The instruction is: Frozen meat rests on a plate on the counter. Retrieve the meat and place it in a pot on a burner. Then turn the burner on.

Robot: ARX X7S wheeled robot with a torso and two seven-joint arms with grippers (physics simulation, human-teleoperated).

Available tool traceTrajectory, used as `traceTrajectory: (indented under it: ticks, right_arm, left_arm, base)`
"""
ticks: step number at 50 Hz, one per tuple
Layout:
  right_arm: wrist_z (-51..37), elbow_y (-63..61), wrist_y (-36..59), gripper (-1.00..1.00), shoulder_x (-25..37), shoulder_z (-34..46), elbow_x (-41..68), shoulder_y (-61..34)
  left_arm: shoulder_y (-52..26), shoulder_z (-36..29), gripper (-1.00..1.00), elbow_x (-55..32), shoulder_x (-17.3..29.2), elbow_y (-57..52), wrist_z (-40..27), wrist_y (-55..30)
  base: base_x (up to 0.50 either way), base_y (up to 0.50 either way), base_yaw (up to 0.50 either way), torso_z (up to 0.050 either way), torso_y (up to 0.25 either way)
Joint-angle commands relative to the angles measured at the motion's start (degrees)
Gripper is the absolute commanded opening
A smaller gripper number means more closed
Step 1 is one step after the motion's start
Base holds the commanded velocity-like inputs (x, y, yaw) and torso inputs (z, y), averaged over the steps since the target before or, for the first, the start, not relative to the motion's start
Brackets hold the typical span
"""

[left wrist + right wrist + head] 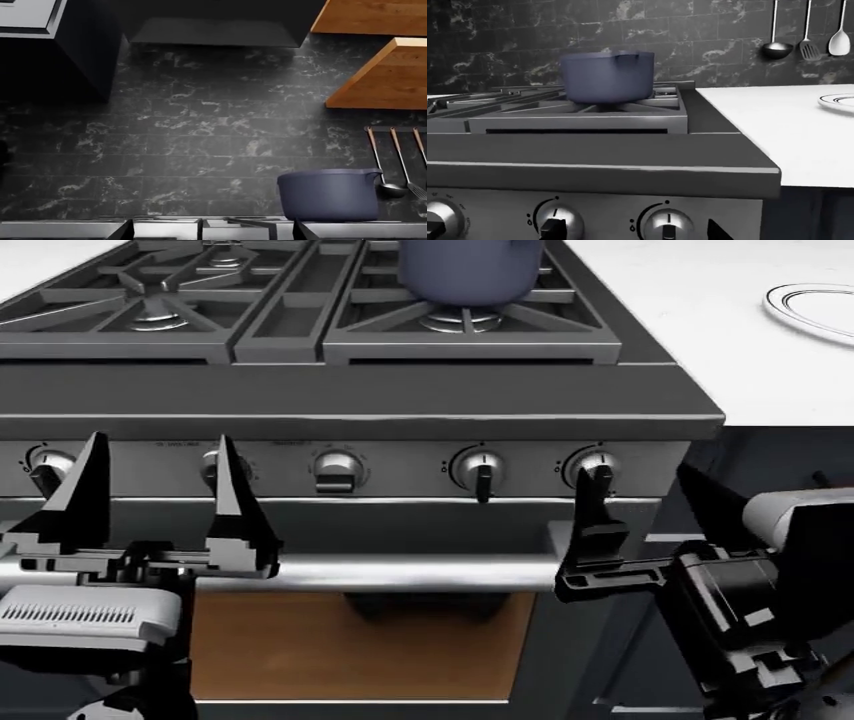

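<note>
My left gripper (150,502) sits nearest, fingers spread wide before the stove knobs (478,468). My right gripper (627,540) is low at the right; I can't tell its jaw state. The pot (470,268) stands on the far right burner (462,320). The plate (811,310) lies on the tabletop (694,330) at right; no meat is visible to me.

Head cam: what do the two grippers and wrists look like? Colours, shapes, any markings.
Left gripper: two matte black, tapered, blade-like fingers rising from a blocky black base, with a light grey ribbed housing behind. Right gripper: the same black finish, two tapered fingers on a black bracket, bulky black wrist body with a pale grey rounded cap. No cables or markings visible.
</note>
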State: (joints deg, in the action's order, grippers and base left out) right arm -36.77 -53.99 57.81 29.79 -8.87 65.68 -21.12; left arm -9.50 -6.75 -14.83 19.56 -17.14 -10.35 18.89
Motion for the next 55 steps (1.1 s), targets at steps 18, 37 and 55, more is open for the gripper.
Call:
traceTrajectory:
  ticks: [18, 37, 55]
  right_arm:
    - [-2.1, 4.0, 0.7, 1.0, -0.5, 2.6, -3.3, 1.4]
    - [1.3, 9.5, -2.1, 1.0, -1.4, 8.6, -11.6, -1.6]
    - [2.8, 12.5, -3.7, 1.0, -1.0, 12.8, -16.2, -2.6]
  left_arm:
    - [0.1, 0.9, 1.0, -2.1, 0.4, -1.5, -0.5, 1.4]
    - [-0.5, 1.0, 1.0, -3.0, 0.6, -0.3, -0.5, 1.8]
    - [-0.6, 0.9, 1.0, -3.2, 0.7, 0.3, -0.7, 2.0]
  base:
    - [0.0, 0.0, 0.0, 0.0, 0.0]
    - [0.0, 0.0, 0.0, 0.0, 0.0]
    - [0.0, 0.0, 0.0, 0.0, 0.0]
